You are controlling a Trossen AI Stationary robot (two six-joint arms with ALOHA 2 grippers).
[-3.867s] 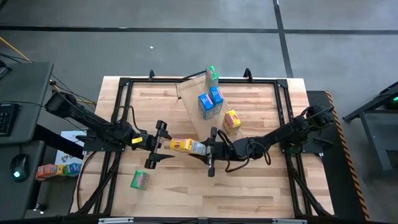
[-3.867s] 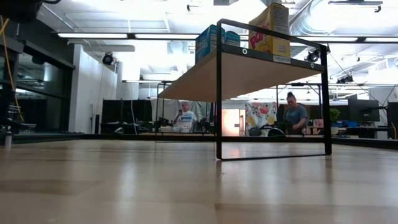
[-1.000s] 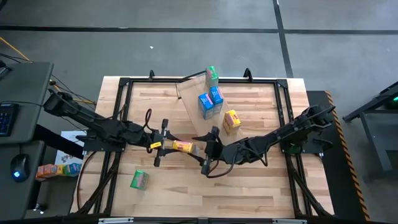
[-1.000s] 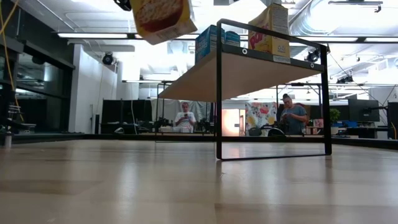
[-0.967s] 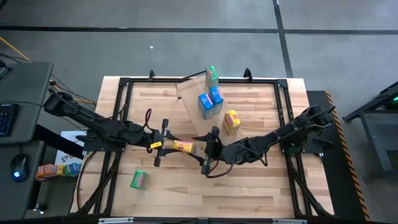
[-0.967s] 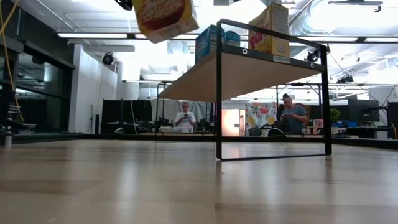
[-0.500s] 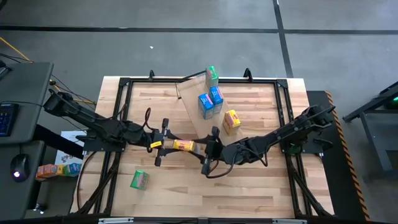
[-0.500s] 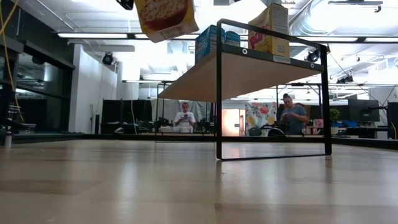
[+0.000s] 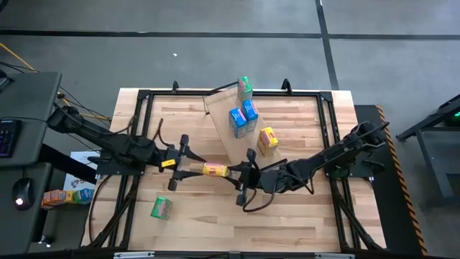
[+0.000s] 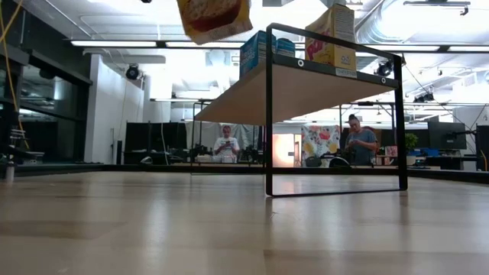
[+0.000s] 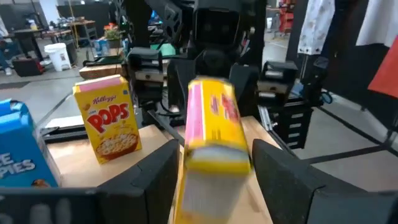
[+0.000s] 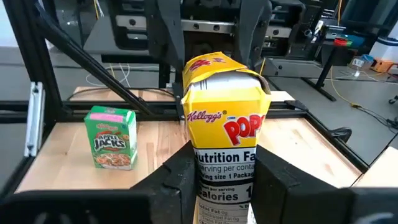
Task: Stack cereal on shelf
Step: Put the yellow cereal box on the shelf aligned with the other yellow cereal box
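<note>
The right pincer [image 9: 243,175] has just clamped the yellow cereal box [image 9: 215,170] above the tabletop [image 9: 302,216]; the left pincer [image 9: 181,163] still has it between its fingers. Handover looks under way, shelf [image 9: 224,126] placement next.

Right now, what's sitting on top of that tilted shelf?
On the shelf stand four cereal boxes: one green, two blue side by side, one yellow. Whatever lies under the board is hidden from above.
</note>
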